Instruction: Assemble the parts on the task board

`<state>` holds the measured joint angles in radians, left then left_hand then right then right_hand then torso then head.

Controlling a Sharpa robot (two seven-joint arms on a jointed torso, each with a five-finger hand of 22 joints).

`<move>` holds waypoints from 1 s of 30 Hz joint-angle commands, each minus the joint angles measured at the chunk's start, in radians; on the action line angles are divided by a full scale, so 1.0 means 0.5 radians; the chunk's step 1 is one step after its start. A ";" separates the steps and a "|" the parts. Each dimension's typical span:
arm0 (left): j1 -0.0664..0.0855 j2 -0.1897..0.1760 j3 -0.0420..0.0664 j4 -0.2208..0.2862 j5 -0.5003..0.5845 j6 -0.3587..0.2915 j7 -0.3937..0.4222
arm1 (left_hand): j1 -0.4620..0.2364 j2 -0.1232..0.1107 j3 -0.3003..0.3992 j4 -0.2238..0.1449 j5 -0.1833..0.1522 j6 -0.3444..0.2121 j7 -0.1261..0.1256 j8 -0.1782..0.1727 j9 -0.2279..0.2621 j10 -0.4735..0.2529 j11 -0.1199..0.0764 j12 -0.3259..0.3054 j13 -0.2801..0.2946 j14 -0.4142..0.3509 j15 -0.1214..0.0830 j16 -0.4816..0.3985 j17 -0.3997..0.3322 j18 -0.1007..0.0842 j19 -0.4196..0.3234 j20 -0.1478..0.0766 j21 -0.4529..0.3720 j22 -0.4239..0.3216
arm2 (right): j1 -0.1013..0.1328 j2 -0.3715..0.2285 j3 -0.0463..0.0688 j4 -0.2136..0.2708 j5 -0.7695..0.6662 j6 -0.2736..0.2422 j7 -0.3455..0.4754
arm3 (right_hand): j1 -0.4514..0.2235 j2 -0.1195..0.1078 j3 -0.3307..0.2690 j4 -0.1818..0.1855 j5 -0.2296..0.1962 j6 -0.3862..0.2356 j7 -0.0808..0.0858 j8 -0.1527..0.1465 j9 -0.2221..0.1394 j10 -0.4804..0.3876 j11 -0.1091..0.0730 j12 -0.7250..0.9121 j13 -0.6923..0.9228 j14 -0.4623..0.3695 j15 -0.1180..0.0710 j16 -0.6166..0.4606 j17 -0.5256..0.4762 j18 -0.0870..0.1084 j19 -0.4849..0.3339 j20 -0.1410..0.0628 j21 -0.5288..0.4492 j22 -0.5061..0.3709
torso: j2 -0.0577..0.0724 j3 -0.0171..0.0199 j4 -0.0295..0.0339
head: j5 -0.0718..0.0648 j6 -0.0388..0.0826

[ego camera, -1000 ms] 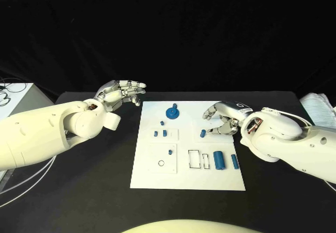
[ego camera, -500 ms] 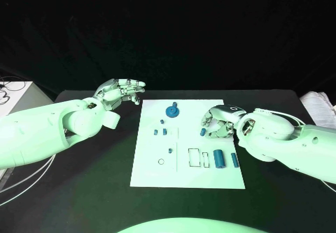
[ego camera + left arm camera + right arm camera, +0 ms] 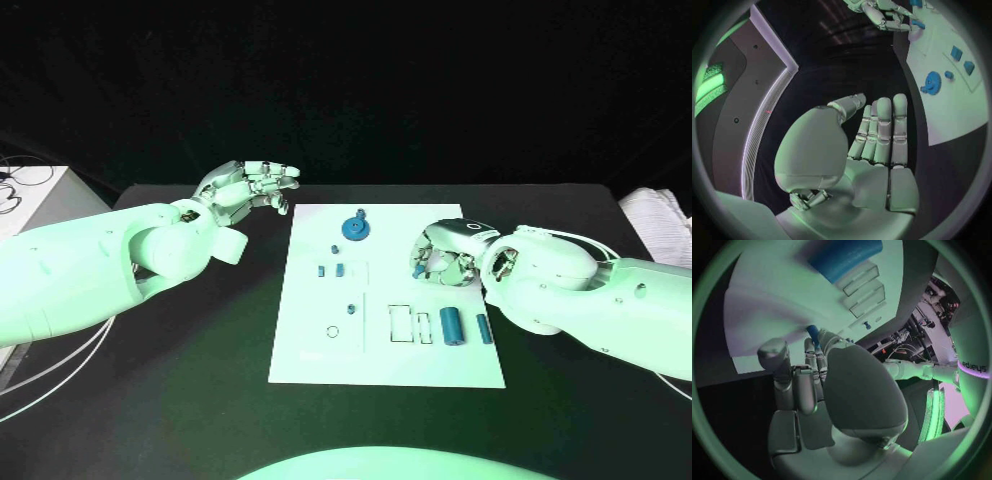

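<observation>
The left robot hand point(image 3: 248, 186) hangs over the black bench point(image 3: 188, 380) just beyond the far left corner of the task board point(image 3: 325, 360), its silver fingers straight and side by side, released, with nothing in its palm; the left wrist view shows the same flat, bare palm. The task board is a flat white rectangular plate with shallow outlined recesses. Near its far edge sits a round blue disc part point(image 3: 355, 229) with a small knob, well apart from both robot hands. Nearer, two small blue pegs point(image 3: 330, 270) stand side by side left of centre. The right robot hand point(image 3: 444, 255) is over the right part of the board, its metal fingers curled around a small blue peg point(image 3: 812, 334), which the right wrist view shows held at the fingertips, just above the white surface. Just near of that robot hand, two smooth blue cylinders point(image 3: 464, 327) lie parallel by the board's right edge, beside empty rectangular slots point(image 3: 410, 324).
</observation>
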<state>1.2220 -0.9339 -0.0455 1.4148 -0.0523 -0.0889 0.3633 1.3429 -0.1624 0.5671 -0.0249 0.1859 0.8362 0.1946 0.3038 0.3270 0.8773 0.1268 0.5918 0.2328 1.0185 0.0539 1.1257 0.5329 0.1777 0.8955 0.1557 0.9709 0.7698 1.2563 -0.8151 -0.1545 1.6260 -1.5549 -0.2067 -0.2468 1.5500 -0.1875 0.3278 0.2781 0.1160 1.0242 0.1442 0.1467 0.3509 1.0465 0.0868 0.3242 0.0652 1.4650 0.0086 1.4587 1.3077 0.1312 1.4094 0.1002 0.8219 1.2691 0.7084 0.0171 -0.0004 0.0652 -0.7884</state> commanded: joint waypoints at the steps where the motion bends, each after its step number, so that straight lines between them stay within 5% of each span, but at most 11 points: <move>1: 0.000 0.000 0.002 0.006 -0.004 0.029 0.001 | -0.004 -0.006 -0.008 0.004 0.000 -0.016 0.006 0.002 -0.002 -0.013 0.005 0.013 -0.002 -0.007 0.006 0.002 0.001 0.013 0.012 -0.005 -0.005 -0.001 | -0.008 0.009 -0.002 -0.006 -0.010 0.024 0.025 | -0.010 -0.031 0.051 -0.002 0.001 0.025 -0.003 0.004 0.000 0.036 -0.006 -0.033 -0.001 0.115 -0.013 0.009 0.066 -0.031 0.011 -0.008 0.011 0.007 | 0.000 -0.0007 -0.001 | 0.002 -0.002; 15: 0.000 -0.003 0.002 0.009 -0.004 0.033 -0.005 | -0.005 -0.005 -0.008 0.004 0.000 -0.019 0.007 0.001 -0.003 -0.015 0.006 0.013 -0.002 -0.008 0.007 0.002 0.001 0.013 0.012 -0.005 -0.006 -0.001 | -0.034 0.061 -0.006 -0.038 -0.083 -0.056 -0.011 | -0.063 -0.058 0.198 -0.035 0.000 0.078 -0.011 0.024 0.015 0.124 -0.015 -0.122 0.005 0.116 -0.020 0.011 0.070 -0.031 0.012 -0.012 0.015 0.023 | 0.001 -0.0007 0.003 | -0.002 -0.004; 19: 0.000 -0.003 0.002 0.009 -0.004 0.033 -0.006 | -0.005 -0.005 -0.008 0.004 0.000 -0.019 0.007 0.001 -0.003 -0.015 0.006 0.013 -0.002 -0.008 0.007 0.002 0.001 0.013 0.012 -0.005 -0.006 -0.001 | -0.037 0.058 -0.007 -0.032 -0.101 -0.131 -0.022 | -0.036 -0.026 0.324 -0.119 -0.078 0.139 -0.028 0.061 0.040 0.225 -0.039 -0.139 0.017 0.118 -0.044 0.015 0.078 -0.035 0.021 -0.028 0.053 0.049 | -0.001 0.0007 0.000 | -0.001 -0.005; 30: 0.000 -0.001 0.002 0.004 -0.004 0.038 -0.005 | -0.005 -0.005 -0.008 0.004 0.000 -0.019 0.007 0.001 -0.003 -0.015 0.006 0.013 -0.002 -0.008 0.007 0.002 0.001 0.013 0.012 -0.005 -0.006 -0.001 | -0.033 0.015 -0.001 0.044 -0.083 -0.301 -0.068 | -0.116 -0.016 0.459 -0.265 -0.034 0.178 -0.037 0.106 0.085 0.325 -0.059 -0.198 0.037 0.127 -0.060 0.032 0.111 -0.049 0.040 -0.048 0.144 0.107 | -0.004 0.0009 -0.003 | -0.001 0.002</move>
<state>1.2220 -0.9358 -0.0454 1.4156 -0.0525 -0.0871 0.3560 1.3429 -0.1624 0.5671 -0.0249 0.1859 0.8328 0.1979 0.3038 0.3263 0.8738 0.1305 0.5918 0.2329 1.0185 0.0539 1.1257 0.5329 0.1778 0.8954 0.1556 0.9709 0.7699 1.2380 -0.8070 -0.1558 1.6400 -1.5911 -0.3072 -0.2730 1.4993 -0.1999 0.5564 0.1489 0.0953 1.1039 0.1251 0.1935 0.3916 1.1581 0.1041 0.2281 0.0698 1.4649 -0.0165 1.4722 1.3074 0.1157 1.4271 0.0824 0.8917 1.3081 0.7074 0.0177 -0.0008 0.0651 -0.7886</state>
